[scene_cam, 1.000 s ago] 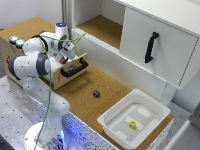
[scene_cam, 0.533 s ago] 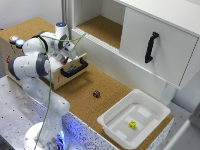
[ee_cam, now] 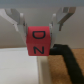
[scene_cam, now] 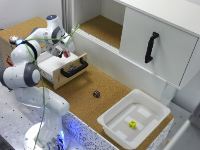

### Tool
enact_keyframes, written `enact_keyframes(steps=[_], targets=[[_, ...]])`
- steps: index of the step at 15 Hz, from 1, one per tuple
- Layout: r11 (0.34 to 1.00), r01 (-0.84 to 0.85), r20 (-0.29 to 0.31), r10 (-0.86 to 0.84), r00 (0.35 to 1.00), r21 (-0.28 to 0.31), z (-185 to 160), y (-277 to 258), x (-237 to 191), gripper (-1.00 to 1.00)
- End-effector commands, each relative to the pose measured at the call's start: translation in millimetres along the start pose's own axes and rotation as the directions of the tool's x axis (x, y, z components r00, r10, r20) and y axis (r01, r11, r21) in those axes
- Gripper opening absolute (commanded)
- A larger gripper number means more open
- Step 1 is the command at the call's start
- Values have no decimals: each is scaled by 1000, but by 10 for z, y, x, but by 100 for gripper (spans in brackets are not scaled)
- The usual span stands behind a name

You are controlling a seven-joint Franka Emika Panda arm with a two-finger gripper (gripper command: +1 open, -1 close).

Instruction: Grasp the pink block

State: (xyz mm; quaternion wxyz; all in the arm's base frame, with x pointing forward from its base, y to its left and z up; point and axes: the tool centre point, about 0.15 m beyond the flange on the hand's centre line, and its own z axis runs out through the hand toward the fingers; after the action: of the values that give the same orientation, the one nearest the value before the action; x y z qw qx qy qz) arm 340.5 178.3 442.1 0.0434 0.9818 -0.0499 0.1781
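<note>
The pink block (ee_cam: 40,42) is a reddish-pink cube with dark letters on its faces. It fills the middle of the wrist view, between my two fingers (ee_cam: 18,22), which press on its sides. My gripper (ee_cam: 40,30) is shut on it. In the exterior view my gripper (scene_cam: 62,50) hangs over the open wooden drawer (scene_cam: 54,69) at the exterior view's left. The block itself is visible there as a small red shape. The drawer's black handle (ee_cam: 67,56) lies just beside the block in the wrist view.
A dark blackish cube (scene_cam: 96,93) lies on the cork surface. A white bin (scene_cam: 114,126) at the exterior view's lower right holds a yellow cube (scene_cam: 132,124). A white cabinet door with a black handle (scene_cam: 151,47) stands at the right.
</note>
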Motion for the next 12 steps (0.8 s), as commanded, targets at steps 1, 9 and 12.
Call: enact_keyframes(steps=[1, 9, 12], targets=[[998, -57, 11, 57, 998, 5, -82, 639, 43, -100], [999, -31, 18, 31, 999, 19, 43, 1550, 92, -100], [999, -17, 43, 15, 999, 48, 173, 1821, 73, -100]])
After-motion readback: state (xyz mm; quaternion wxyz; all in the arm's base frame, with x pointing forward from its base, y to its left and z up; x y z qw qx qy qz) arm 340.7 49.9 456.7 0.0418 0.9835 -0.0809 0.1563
